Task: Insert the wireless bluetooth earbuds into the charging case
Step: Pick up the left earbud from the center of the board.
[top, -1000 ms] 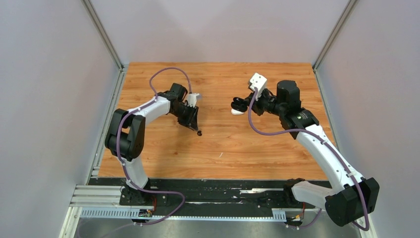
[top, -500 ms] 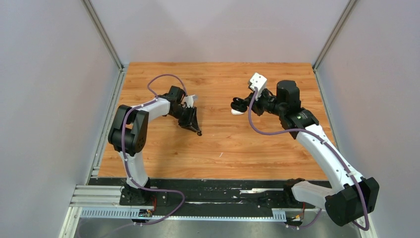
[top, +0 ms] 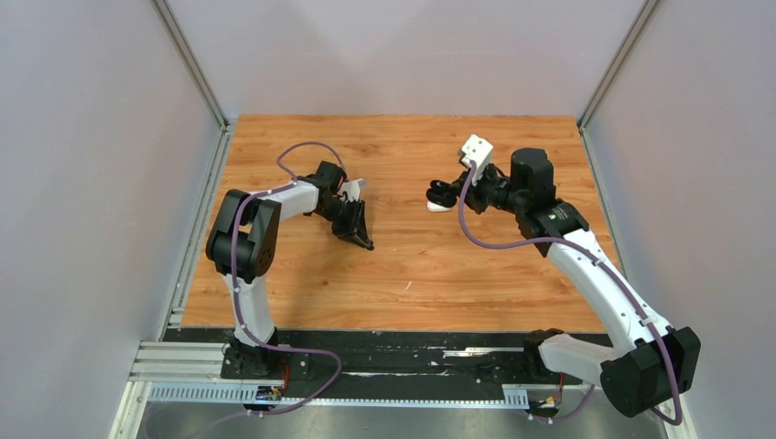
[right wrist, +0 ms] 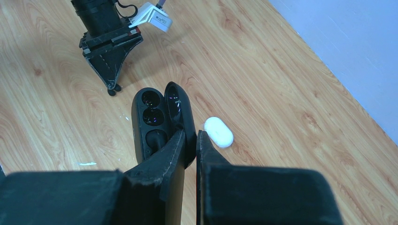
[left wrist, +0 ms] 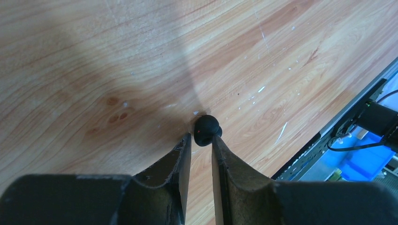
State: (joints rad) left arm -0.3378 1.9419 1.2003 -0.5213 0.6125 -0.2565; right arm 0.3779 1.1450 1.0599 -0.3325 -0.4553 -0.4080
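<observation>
While right gripper [right wrist: 191, 135] pinches open case [right wrist: 146, 117], black earbud [left wrist: 207, 130] at left gripper [left wrist: 201, 137] tips

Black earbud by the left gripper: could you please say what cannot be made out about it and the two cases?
Small black bean-shaped earbud, left wrist view: whether the left gripper pinches it; the tips cover its near side.
Open black pill-shaped charging case, right wrist view: sockets too dark to tell contents.
Closed white pill-shaped case, right wrist view: lid hides the inside.

a scratched orange-brown wood-grain desk [top: 412, 274] sits enclosed by plain pale lilac-grey wall panels [top: 91, 183]; silver metal posts [top: 188, 59] rise at the desk's far corners.
</observation>
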